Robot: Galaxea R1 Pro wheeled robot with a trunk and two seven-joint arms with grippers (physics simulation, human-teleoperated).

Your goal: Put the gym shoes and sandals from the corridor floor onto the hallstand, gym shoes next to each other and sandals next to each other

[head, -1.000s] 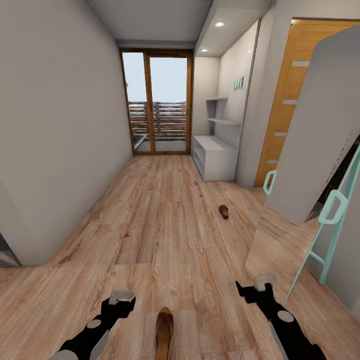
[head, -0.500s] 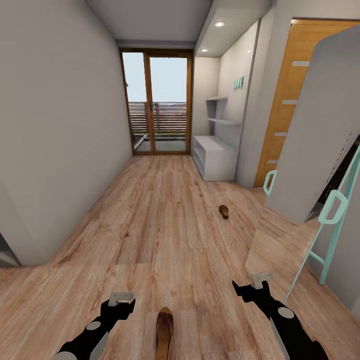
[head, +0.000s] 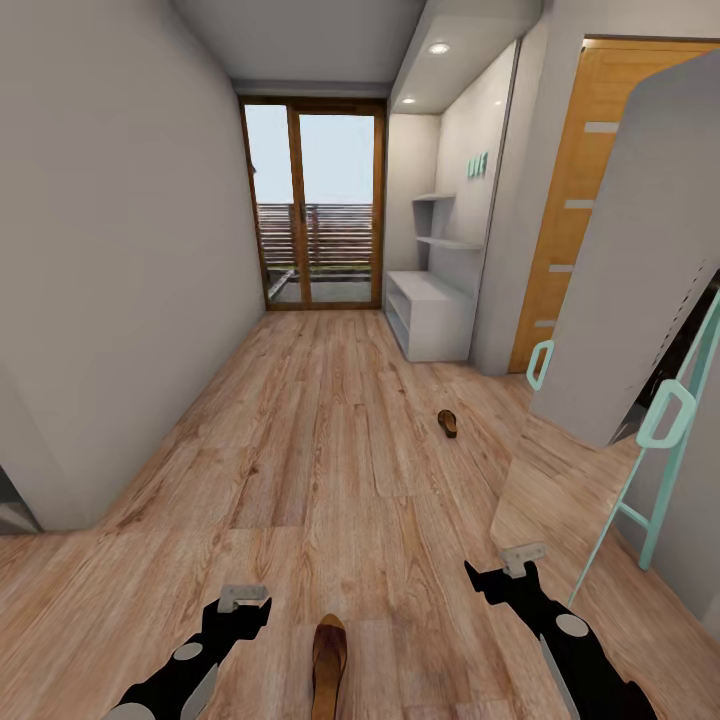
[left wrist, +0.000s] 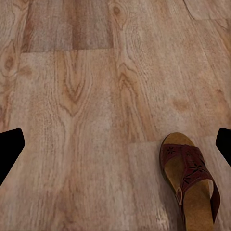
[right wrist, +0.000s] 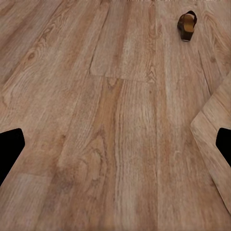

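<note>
left wrist: near sandal (left wrist: 190,180) strap cutouts | head: hallstand (head: 430,312) | jaws: both wide, empty

Both black arms are reaching forward and low on either side of the near sandal (head: 329,660). The left gripper (head: 243,598) is hovering just left of it, fingers spread; the right gripper (head: 505,566) is hanging farther right, jaws parted.

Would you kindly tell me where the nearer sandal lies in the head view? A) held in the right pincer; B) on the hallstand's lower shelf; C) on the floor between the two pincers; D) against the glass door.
C: the nearer sandal lies flat on the wood floor, between the left pincer and the right pincer, touching neither.
</note>
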